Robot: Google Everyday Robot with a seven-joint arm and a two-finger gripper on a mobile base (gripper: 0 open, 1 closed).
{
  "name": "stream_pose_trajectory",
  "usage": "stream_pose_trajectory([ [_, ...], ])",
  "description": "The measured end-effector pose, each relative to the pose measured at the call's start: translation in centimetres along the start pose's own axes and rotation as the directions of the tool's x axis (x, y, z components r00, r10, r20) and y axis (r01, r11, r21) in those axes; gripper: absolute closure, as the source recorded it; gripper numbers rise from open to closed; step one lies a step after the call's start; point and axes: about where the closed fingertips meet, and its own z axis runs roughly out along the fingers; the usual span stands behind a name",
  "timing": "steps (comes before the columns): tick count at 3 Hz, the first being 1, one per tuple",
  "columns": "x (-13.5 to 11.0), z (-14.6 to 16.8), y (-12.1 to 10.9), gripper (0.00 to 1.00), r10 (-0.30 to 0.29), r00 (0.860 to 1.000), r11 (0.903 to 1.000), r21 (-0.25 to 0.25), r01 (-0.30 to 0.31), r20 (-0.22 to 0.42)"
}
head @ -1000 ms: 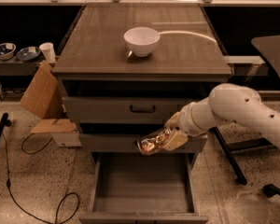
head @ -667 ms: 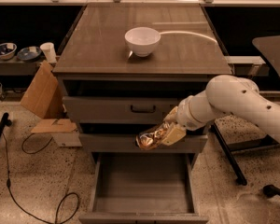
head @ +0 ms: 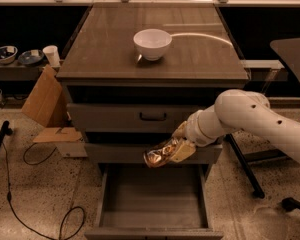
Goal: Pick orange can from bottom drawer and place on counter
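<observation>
The orange can (head: pixel 158 155) is shiny orange-brown and lies tilted on its side in my gripper (head: pixel 171 149). The gripper is shut on the can and holds it in front of the middle drawer, above the open bottom drawer (head: pixel 152 199). The bottom drawer is pulled out and its grey floor is bare. The counter (head: pixel 105 49) is the grey-brown wood-grain top of the cabinet, above and behind the gripper. My white arm (head: pixel 250 119) reaches in from the right.
A white bowl (head: pixel 152 43) stands near the middle of the counter. The upper drawer (head: pixel 135 116) with a black handle is shut. Cardboard (head: pixel 44 99) leans left of the cabinet, cables lie on the floor at left, a chair base (head: pixel 295 204) stands at right.
The gripper with the can has barely moved. The drawer and bowl have not moved.
</observation>
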Motion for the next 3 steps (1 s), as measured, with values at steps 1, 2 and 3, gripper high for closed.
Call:
stream_pose_trajectory([
  [1,5.1,9.0,6.6,1.00,0.069,0.996,0.9936,-0.093,-0.063,0.055],
  [2,8.9,16.8,12.3,1.00,0.139,0.987,0.9743,-0.189,-0.122,0.082],
  [3,9.2,19.4,12.9,1.00,0.146,0.984,0.9709,-0.206,-0.122,0.105],
])
